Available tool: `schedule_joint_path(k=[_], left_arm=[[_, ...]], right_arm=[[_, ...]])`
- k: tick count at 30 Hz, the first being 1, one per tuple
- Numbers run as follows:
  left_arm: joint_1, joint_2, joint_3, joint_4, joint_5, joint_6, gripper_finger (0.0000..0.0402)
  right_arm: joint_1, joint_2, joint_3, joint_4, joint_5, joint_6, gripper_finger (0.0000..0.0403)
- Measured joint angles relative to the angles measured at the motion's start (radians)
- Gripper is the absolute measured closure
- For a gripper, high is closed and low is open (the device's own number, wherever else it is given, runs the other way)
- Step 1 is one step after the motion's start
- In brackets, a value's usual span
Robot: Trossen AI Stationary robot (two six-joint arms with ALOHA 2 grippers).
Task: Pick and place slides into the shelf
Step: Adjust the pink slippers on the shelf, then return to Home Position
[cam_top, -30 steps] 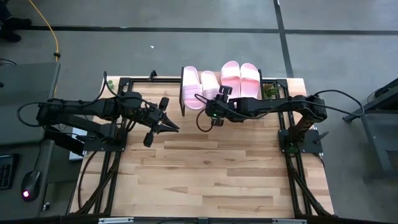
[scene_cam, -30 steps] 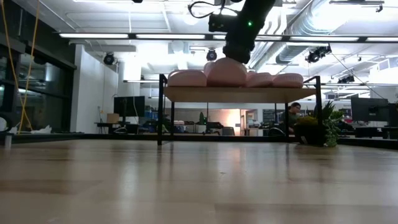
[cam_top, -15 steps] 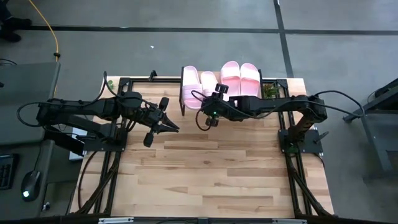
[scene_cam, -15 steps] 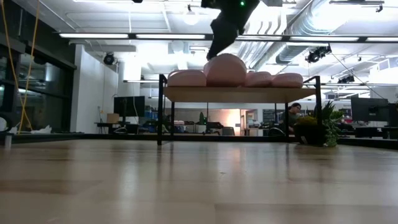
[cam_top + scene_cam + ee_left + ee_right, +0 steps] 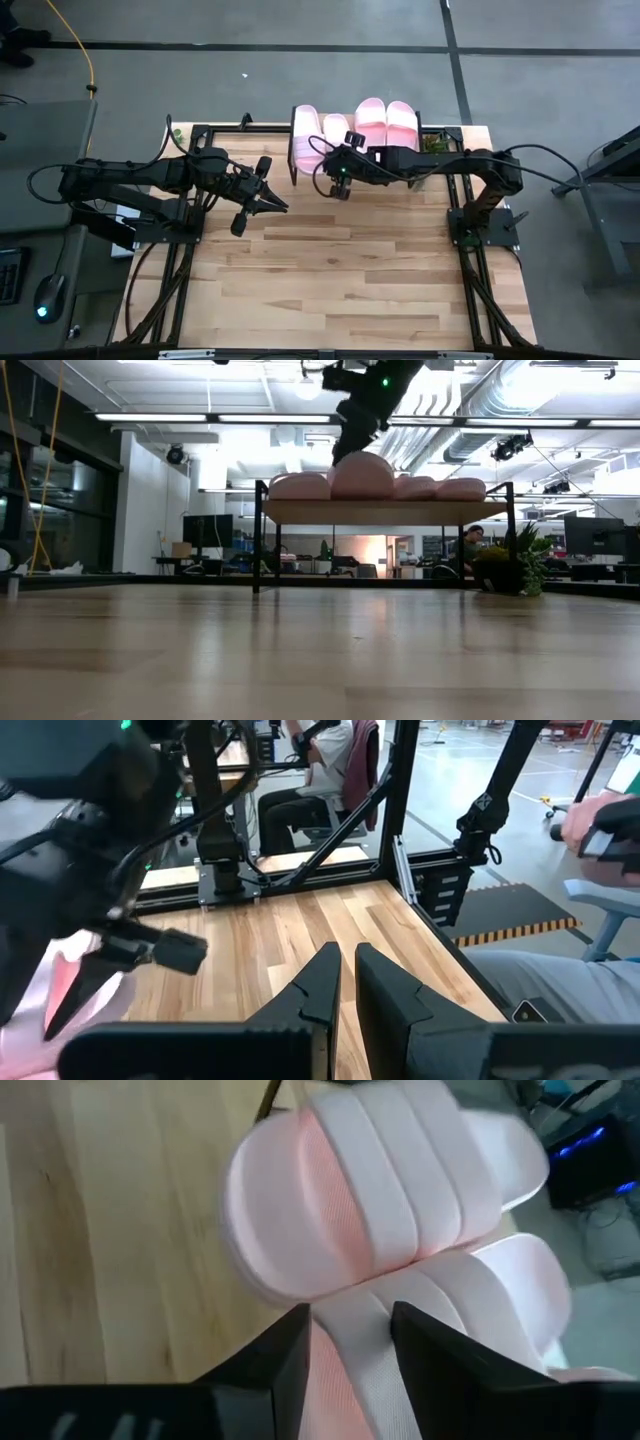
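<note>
right gripper [image 5: 348,1342] fingers spread, empty, over a slide [image 5: 365,1195] on the shelf [image 5: 385,510]; lift straight clear. left fingers pressed together.

I count four pale pink slides [image 5: 371,128] on one shelf [image 5: 385,510], and I have two arms here, each ending in one gripper: left gripper [image 5: 281,204], right gripper [image 5: 322,164].

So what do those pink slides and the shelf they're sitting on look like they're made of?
The slides look like soft molded rubber or foam: matte pale pink, rounded edges, fine ribbed texture on the strap band. The shelf appears to be a light wood board with a smooth finish on thin black legs, probably painted metal, though the legs' material can't be confirmed.
</note>
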Motion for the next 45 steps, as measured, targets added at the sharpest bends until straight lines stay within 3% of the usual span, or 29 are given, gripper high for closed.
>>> schedule_joint_path(k=[13, 31, 45], left_arm=[[0.000, 0.000, 0.000, -0.001, 0.000, 0.000, 0.0378], [0.000, 0.000, 0.000, -0.003, 0.000, 0.000, 0.0378], [0.000, 0.000, 0.000, -0.009, -0.015, 0.011, 0.0378]], right_arm=[[-0.039, 0.003, -0.064, 0.027, -0.022, 0.018, 0.0270], [0.002, -0.012, -0.065, 0.109, 0.012, -0.033, 0.0270], [0.042, -0.150, -0.066, 0.086, -0.002, -0.032, 0.0270]])
